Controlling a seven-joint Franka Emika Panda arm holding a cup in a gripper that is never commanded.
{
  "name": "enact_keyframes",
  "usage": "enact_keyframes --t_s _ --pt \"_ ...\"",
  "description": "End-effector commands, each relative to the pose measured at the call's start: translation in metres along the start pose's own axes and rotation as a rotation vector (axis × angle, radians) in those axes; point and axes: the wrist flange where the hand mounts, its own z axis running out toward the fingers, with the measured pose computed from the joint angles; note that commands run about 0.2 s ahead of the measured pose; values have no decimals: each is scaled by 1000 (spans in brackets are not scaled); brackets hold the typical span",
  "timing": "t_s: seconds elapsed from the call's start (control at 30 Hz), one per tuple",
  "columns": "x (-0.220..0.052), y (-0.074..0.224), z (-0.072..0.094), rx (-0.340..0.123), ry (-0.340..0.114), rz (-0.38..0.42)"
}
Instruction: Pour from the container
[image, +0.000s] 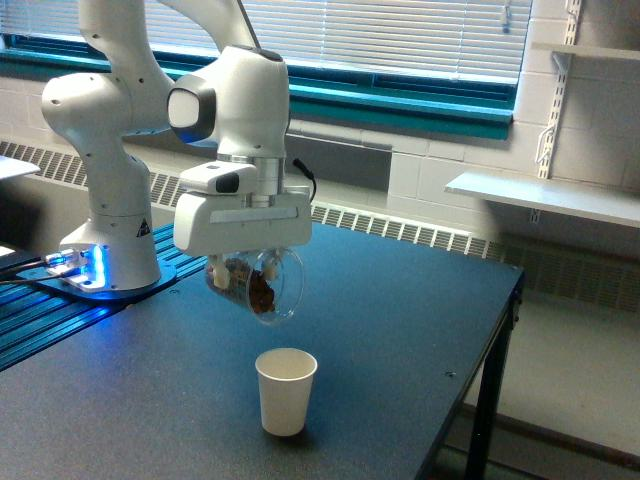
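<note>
Gripper (248, 268) clamped on the jar (258, 285), holding it tipped on its side, mouth toward the exterior view's right, above and a bit left of the paper cup (285, 391) on the table (400, 330). Brown bits sit inside the jar; no stream visible, so pour looks set up but not begun. Fingers mostly hidden under the hand housing; cup's inside can't be seen.

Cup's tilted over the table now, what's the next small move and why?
Probably tip the clear cup a little further. It hangs tilted in the end effector, mouth angled down above the white paper cup, yet the brown bits still sit inside and nothing is falling.
</note>
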Motion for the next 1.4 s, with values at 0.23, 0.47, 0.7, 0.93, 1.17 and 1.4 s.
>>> enact_keyframes --t_s 0.23,0.47,0.7,0.93,1.17,1.4 --pt "-1 -7 8 -25 -12 -31" --pt "-3 -10 13 -39 -17 -48" --pt "-7 -11 18 -58 -32 -67" --pt "-5 -11 21 -69 -34 -65" --pt "-1 -12 24 -84 -36 -66" --pt "3 -16 23 -86 -37 -71"
